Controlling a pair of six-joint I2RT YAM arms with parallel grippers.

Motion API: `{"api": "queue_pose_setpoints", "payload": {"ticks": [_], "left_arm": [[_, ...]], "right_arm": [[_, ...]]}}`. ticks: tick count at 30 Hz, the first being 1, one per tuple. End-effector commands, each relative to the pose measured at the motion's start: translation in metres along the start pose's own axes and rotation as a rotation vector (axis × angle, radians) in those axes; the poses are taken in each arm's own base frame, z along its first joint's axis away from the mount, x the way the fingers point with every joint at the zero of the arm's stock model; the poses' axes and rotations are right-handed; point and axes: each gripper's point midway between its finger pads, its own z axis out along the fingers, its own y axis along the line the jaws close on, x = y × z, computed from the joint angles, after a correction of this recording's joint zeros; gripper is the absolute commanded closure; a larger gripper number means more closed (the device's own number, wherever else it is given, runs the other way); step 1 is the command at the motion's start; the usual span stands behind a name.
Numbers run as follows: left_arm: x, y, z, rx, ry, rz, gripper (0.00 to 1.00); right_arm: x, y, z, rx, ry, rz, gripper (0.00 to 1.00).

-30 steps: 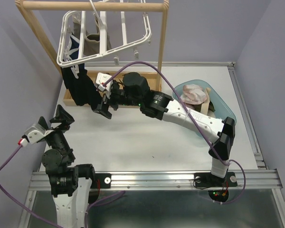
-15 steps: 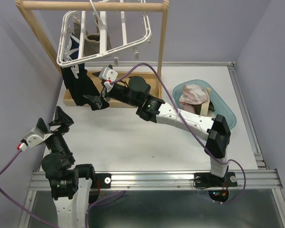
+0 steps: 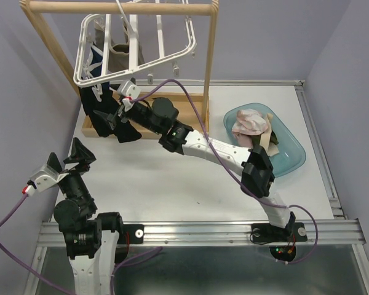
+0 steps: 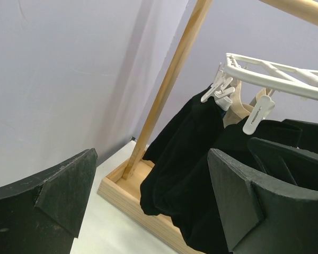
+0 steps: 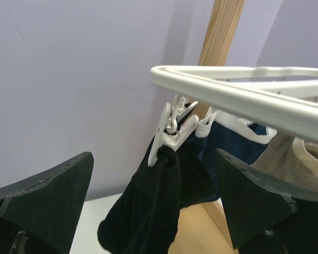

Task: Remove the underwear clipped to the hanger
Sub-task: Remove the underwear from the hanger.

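Jaws wide, the right gripper (image 3: 111,118) has swung left to the black underwear (image 5: 148,206) on the hanger (image 5: 244,87), poised to pull it free; the left gripper (image 3: 67,158) idles open.

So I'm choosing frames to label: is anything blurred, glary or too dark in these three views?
Top external view: soft, even light, sharp, with only faint shadows on the table. Left wrist view: the black underwear is a dark mass with little detail, and the left pincer is equally dark. Right wrist view: the hanger rim and clip are crisp, and the right pincer is dark. No glare.
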Motion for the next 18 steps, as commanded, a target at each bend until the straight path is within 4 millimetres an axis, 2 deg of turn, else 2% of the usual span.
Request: {"api": "queue_pose_setpoints", "payload": {"ticks": [1,2,5,8,12,18], "left_arm": [[-0.012,-0.003,0.0,0.02,-0.051,-0.005,0.03],[-0.012,-0.003,0.0,0.016,-0.053,-0.005,0.03],[-0.012,-0.003,0.0,0.017,-0.052,-0.006,0.03],[-0.012,-0.003,0.0,0.019,-0.052,-0.004,0.03],[-0.012,-0.003,0.0,0.018,-0.052,-0.003,0.03],[-0.011,-0.003,0.0,0.018,-0.05,-0.003,0.03]], "right_arm": [[-0.068,-0.019,0.014,0.087,-0.199,0.012,0.0],[-0.058,-0.018,0.018,0.093,-0.189,0.013,0.0],[-0.061,-0.023,0.021,0.118,-0.213,0.012,0.0],[-0.05,-0.026,0.025,0.152,-0.208,0.024,0.0],[-0.052,-0.031,0.027,0.169,-0.228,0.05,0.03],[-0.058,-0.033,0.03,0.181,-0.283,0.074,0.13]]}}
